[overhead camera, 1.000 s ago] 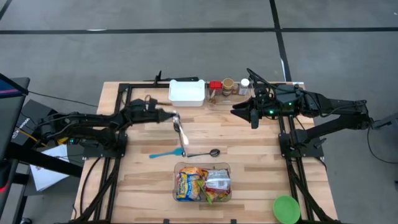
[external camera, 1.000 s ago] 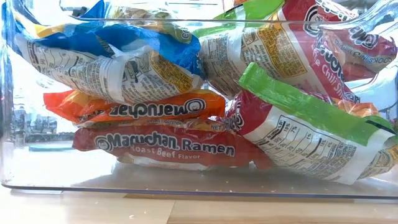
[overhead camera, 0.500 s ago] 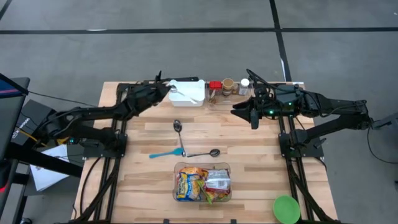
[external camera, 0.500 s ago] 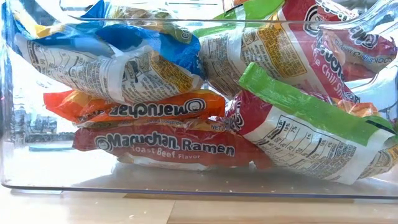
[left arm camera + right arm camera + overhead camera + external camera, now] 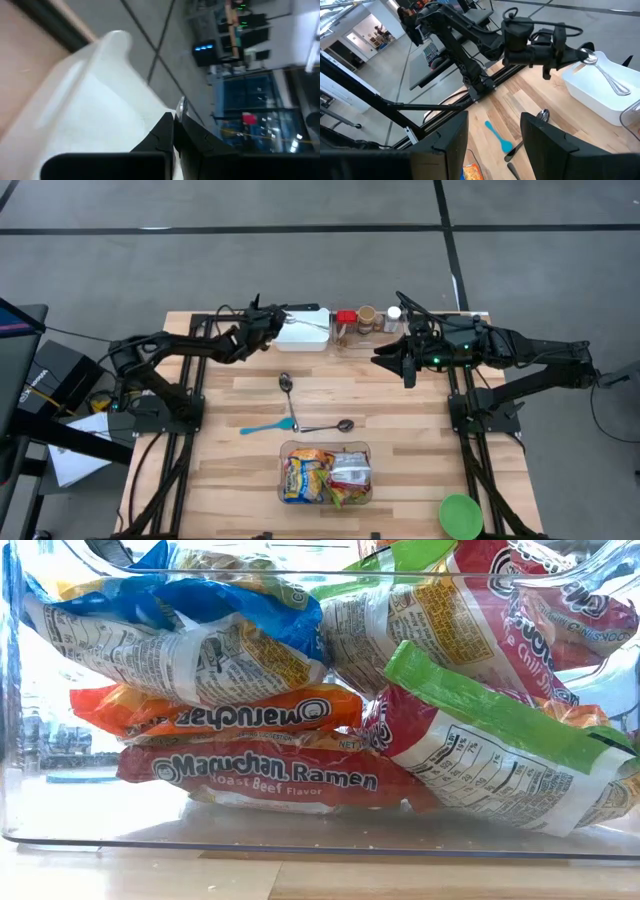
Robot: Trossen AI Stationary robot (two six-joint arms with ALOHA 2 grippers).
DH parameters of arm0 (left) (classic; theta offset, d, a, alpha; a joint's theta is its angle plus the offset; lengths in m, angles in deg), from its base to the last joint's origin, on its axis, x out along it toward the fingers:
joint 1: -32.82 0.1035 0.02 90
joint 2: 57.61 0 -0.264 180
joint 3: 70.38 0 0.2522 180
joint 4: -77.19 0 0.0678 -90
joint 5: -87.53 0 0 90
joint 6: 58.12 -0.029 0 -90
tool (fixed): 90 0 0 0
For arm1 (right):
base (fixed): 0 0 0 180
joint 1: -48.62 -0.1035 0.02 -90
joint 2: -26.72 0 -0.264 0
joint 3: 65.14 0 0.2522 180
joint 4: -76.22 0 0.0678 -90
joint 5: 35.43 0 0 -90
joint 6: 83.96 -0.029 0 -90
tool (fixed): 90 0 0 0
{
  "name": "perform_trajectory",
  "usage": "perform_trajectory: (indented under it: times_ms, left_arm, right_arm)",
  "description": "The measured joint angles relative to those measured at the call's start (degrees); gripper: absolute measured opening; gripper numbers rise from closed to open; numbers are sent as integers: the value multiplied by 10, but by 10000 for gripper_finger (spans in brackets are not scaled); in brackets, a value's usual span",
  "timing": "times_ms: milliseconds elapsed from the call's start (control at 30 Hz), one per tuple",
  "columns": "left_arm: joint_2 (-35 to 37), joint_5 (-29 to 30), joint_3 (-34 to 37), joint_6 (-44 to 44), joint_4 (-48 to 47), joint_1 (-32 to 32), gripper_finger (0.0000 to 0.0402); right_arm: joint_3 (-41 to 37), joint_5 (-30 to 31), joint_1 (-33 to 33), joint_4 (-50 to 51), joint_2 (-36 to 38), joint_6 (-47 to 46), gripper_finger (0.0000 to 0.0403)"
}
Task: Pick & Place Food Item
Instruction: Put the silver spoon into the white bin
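Left gripper (image 5: 268,321), fingers pinched on a metal spoon (image 5: 589,56), is hanging over the white tub (image 5: 302,330); right gripper (image 5: 385,360), fingers apart, is idling beside condiment jars (image 5: 366,320), ramen packets (image 5: 327,474) lying binned near the table's front edge.

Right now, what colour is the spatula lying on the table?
Light blue; the spatula shows best in the high view.

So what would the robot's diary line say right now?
left hand: shut on spoon, over white tub | right hand: open, waiting
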Motion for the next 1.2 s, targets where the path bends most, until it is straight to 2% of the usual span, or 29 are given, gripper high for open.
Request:
perform_trajectory:
  times_ms: [200, 433, 1200]
  left_arm:
    - [-5, 4, 0, 22, -55, 0, 0]
    - [-4, 23, 0, 36, -58, 0, 0]
    - [-4, 23, 0, 35, -76, 0, 15]
  right_arm:
    - [0, 0, 0, 15, 0, 0, 175]
    - [0, 0, 0, 34, 0, 0, 175]
    - [0, 0, 0, 34, 0, 5, 175]
